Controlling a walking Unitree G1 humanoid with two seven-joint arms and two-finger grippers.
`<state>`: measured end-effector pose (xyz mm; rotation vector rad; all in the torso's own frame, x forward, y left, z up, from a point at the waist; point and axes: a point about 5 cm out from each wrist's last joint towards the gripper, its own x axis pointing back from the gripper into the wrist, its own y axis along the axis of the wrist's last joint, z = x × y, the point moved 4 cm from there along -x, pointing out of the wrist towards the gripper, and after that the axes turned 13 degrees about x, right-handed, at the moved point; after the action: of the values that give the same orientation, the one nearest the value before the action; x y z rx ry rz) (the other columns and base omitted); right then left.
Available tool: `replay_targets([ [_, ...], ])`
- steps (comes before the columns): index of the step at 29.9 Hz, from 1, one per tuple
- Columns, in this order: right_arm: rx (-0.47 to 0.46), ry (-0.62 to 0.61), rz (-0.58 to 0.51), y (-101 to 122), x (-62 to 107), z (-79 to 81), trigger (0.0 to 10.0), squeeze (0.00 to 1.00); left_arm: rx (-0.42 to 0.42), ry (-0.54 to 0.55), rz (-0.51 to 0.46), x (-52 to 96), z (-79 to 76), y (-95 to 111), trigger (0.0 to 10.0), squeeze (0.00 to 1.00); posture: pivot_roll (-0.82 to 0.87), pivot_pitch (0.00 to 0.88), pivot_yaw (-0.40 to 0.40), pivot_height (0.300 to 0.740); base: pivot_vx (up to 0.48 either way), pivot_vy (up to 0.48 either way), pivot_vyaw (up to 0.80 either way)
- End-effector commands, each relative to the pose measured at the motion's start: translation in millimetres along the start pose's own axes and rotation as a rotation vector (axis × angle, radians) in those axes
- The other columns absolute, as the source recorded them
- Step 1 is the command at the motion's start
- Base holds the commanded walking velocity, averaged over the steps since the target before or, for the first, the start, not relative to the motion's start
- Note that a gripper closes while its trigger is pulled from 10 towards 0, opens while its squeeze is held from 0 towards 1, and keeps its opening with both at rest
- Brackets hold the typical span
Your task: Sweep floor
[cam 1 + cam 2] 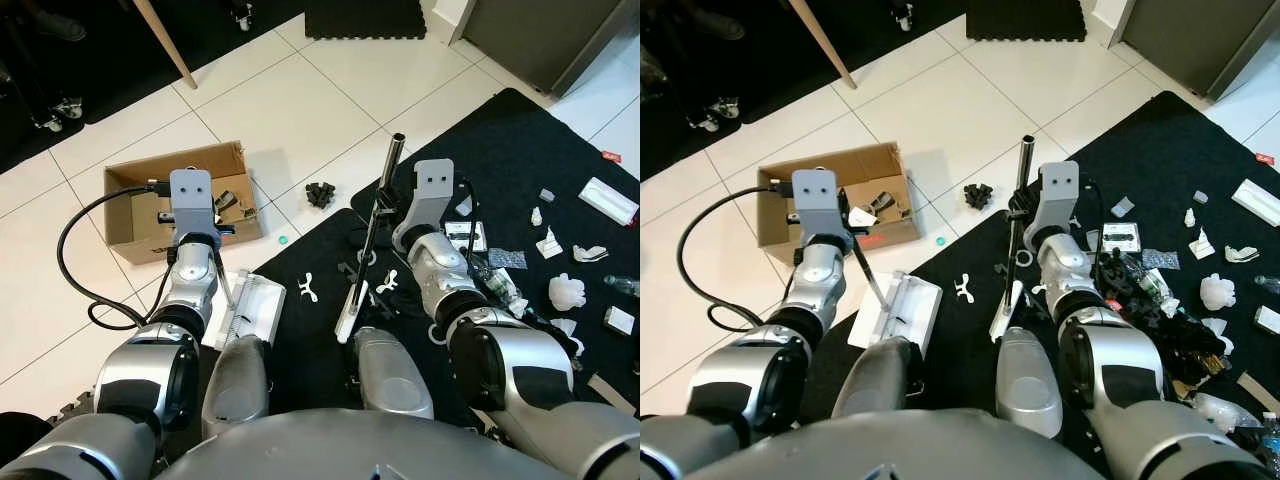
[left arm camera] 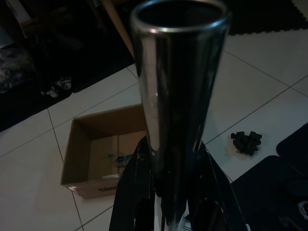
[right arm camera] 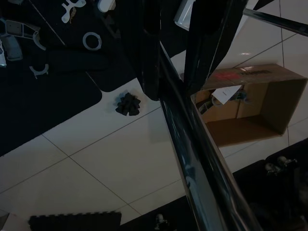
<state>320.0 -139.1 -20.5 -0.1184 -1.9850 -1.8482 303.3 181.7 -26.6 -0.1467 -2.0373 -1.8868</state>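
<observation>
Cardboard box (image 1: 140,205) sits ahead of your left gripper (image 2: 168,202); wrist views show both grippers' fingers clamping metal handles, the right gripper (image 3: 175,72) gripping the broom handle (image 1: 378,225).

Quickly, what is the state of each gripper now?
Left gripper: shut on the dustpan handle.
Right gripper: shut on the broom handle.

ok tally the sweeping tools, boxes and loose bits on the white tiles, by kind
cardboard box: 1
dustpan: 1
broom: 1
black clump on the tiles: 1
small teal cap on the tiles: 1
total: 5
</observation>
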Motion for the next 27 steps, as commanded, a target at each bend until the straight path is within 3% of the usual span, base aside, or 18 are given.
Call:
replay_targets([
  [1,-0.028,0.01,0.042,-9,1.7,4.0,10.0,0.0,-0.07,0.063,0.167,14.9,25.3,-38,10.0,0.0,0.02,0.0,0.005,0.74,0.0,0.0,0.0],
  [12,-0.013,-0.009,0.038,-8,1.6,0.9,10.0,0.0,-0.117,0.089,0.116,14.3,26.6,-32,10.0,0.0,0.02,0.0,0.013,0.74,0.0,0.0,0.0],
  [15,0.07,-0.016,0.007,-2,1.1,-0.4,10.0,0.0,-0.101,0.138,0.047,8.6,37.1,-16,10.0,0.0,0.02,0.0,0.015,0.74,0.0,0.0,0.0],
  [18,0.064,-0.022,-0.011,2,0.6,-2.2,10.0,0.0,-0.095,0.149,0.017,5.5,40.5,-8,10.0,0.0,0.02,0.0,0.02,0.74,0.0,0.0,0.0],
  [19,0.056,-0.038,-0.051,12,-1.8,-7.4,10.0,0.0,-0.084,0.172,-0.04,-1.2,46.4,10,10.0,0.0,0.02,0.0,0.025,0.74,0.0,0.0,0.0],
  [22,0.052,-0.044,-0.068,17,-2.8,-9.5,10.0,0.0,-0.08,0.181,-0.062,-3.7,48.6,16,10.0,0.0,0.02,0.0,0.025,0.74,0.0,0.0,0.0],
  [23,0.041,-0.049,-0.109,30,-6.9,-11.4,10.0,0.0,-0.064,0.205,-0.114,-10.4,52.8,34,10.0,0.0,0.02,0.0,0.029,0.74,0.0,0.0,0.0],
  [27,0.026,-0.034,-0.157,45,-12.0,-8.2,10.0,0.0,-0.034,0.224,-0.18,-17.8,55.5,57,10.0,0.0,0.02,0.0,0.031,0.74,0.0,0.0,0.0],
])
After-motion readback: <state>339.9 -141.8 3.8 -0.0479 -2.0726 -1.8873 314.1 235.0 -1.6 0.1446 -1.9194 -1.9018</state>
